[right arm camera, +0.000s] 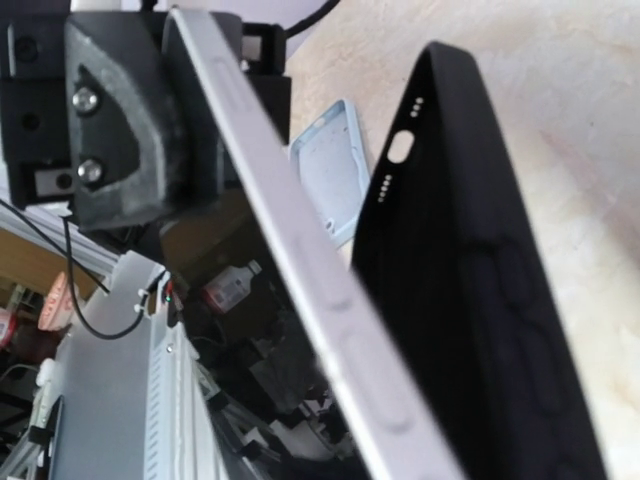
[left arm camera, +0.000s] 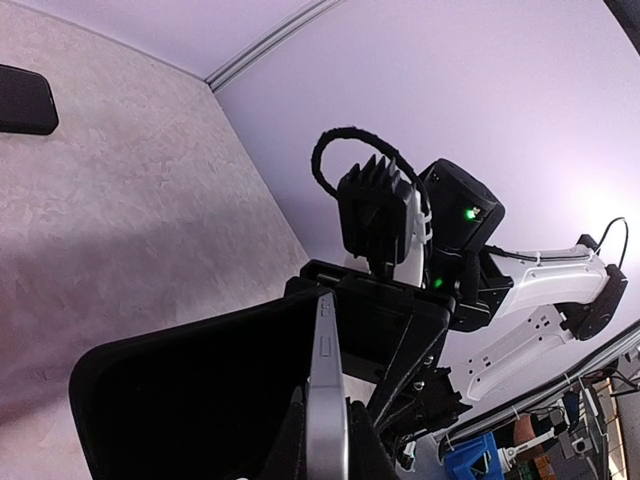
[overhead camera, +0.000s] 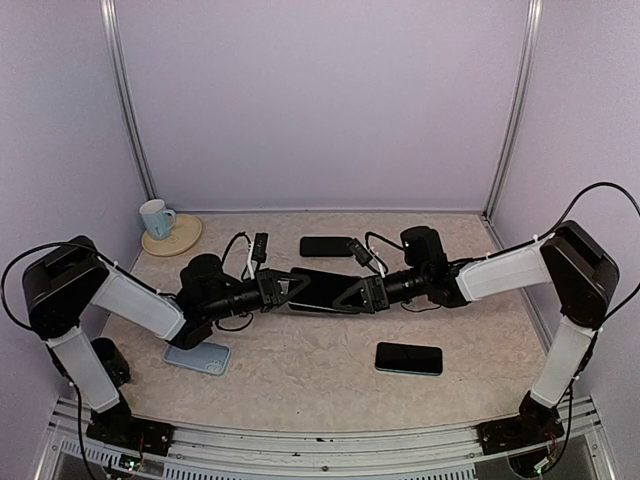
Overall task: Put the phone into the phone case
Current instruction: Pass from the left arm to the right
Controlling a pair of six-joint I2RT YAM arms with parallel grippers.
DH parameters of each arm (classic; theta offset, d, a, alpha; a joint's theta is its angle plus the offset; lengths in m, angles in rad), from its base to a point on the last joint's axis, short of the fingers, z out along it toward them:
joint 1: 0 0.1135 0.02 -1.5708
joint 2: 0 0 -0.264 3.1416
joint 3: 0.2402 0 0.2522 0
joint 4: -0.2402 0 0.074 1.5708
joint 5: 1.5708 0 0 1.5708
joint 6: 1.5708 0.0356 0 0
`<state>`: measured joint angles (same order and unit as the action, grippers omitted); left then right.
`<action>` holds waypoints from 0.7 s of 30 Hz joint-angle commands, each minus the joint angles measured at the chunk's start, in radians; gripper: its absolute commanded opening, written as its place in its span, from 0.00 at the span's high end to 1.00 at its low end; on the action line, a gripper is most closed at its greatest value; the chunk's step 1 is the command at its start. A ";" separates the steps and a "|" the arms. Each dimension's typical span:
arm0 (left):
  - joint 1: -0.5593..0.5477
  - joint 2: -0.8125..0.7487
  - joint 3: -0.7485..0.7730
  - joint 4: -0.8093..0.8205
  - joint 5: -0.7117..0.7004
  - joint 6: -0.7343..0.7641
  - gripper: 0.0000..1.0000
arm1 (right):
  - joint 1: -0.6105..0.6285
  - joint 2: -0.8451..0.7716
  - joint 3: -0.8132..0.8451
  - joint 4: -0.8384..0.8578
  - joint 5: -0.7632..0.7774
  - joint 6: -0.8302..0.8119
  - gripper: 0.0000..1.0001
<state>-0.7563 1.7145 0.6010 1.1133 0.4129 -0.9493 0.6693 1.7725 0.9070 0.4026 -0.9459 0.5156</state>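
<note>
The left hand is clamped tight on the phone, with the silver edge pinched between its fingers, dead centre of the top view. The black phone case is right alongside, splayed away from it at one end, so the phone isn't seated yet. The right hand meets them from the right, but I can't tell if it's gripping. A light blue case lies on the table, lower left.

No legible text, seemingly.
</note>
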 commanded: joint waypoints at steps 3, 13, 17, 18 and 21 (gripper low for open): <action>-0.012 -0.034 -0.002 0.016 -0.023 0.031 1.00 | 0.013 0.016 0.009 0.074 -0.052 0.021 0.53; -0.012 -0.025 -0.010 0.017 -0.026 0.027 1.00 | 0.013 0.017 -0.004 0.115 -0.074 0.035 0.69; -0.012 -0.023 -0.010 0.011 -0.027 0.029 0.98 | 0.012 0.010 -0.009 0.127 -0.076 0.037 0.75; -0.012 -0.024 -0.009 0.011 -0.028 0.030 0.97 | 0.013 0.009 -0.011 0.131 -0.078 0.039 0.76; -0.011 -0.024 -0.009 0.005 -0.030 0.033 0.94 | 0.013 0.003 -0.015 0.147 -0.085 0.044 0.81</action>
<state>-0.7605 1.7077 0.5896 1.1393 0.4335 -0.9085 0.6613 1.7893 0.8993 0.4675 -1.0256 0.5961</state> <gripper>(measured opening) 0.070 0.245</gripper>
